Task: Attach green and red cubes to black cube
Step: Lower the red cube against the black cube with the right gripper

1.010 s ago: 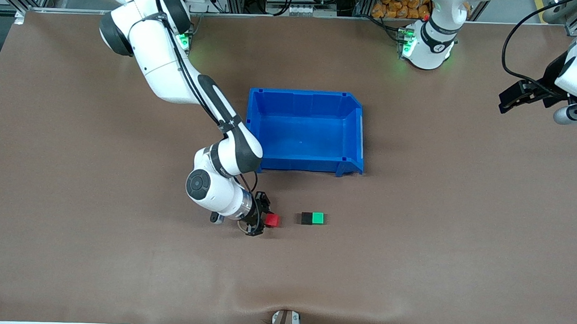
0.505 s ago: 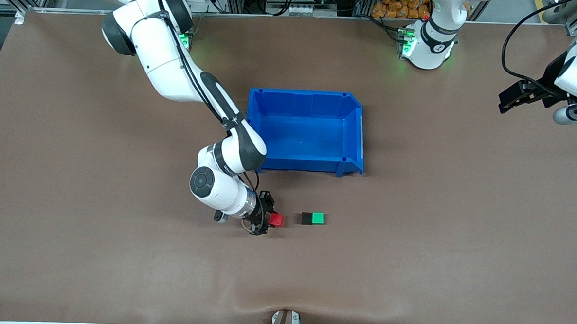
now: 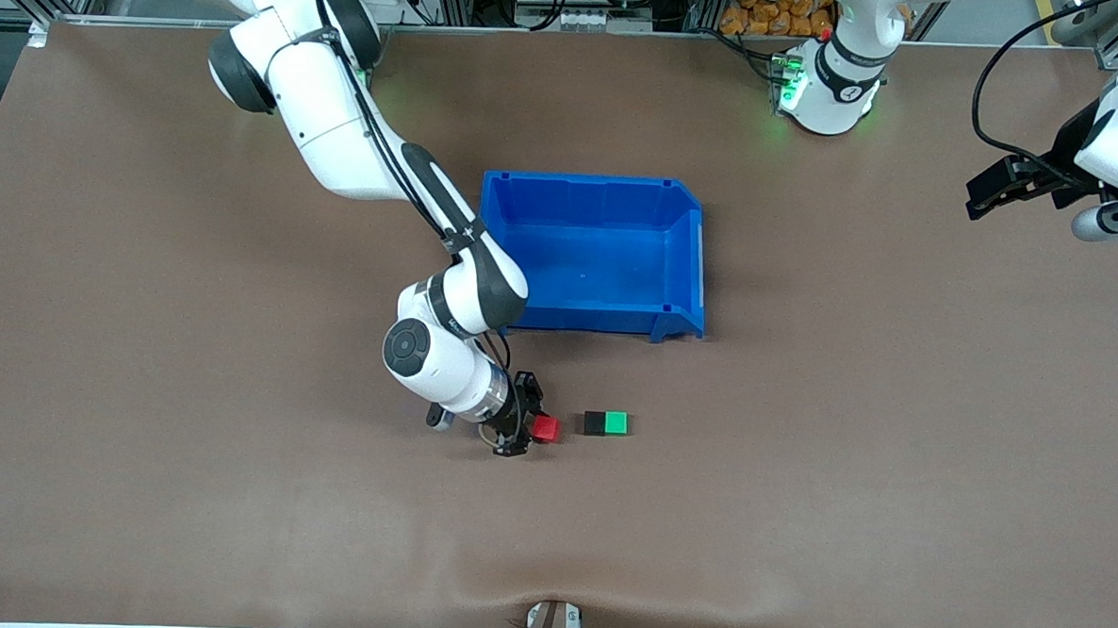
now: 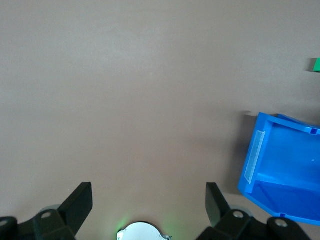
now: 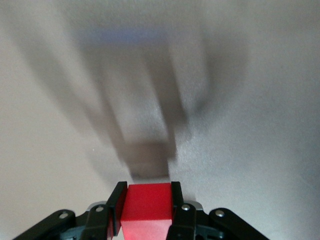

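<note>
**Red cube gripped just beside the black-and-green pair**

The front view gives the layout. The right hand (image 3: 528, 428) is low over the brown counter (image 3: 139, 428), clamped on the red cube (image 3: 545, 429). The black cube (image 3: 594, 423) and green cube (image 3: 616, 423) lie on the counter touching side by side, the black one toward the right arm's end and so facing the red cube. A narrow strip of bare counter separates red from black. The joined pair's long axis runs along the counter from one arm's end toward the other, and the red cube sits roughly on that line, slightly nearer the front camera. The blue bin (image 3: 592, 254) stands farther from the front camera than the cubes.

The right wrist view shows the grip itself, which the front view does not: the two dark fingers (image 5: 118, 206) press flat against two facing sides of the red cube (image 5: 147, 209), with its shadow on the counter just ahead. The black and green cubes do not appear there.

The left hand (image 3: 999, 187) waits over the counter's edge at the left arm's end. Its wrist view shows its fingers (image 4: 80, 202) spread wide apart with nothing between them, a corner of the blue bin (image 4: 285, 165), and a sliver of the green cube (image 4: 315, 64) at the frame edge.
</note>
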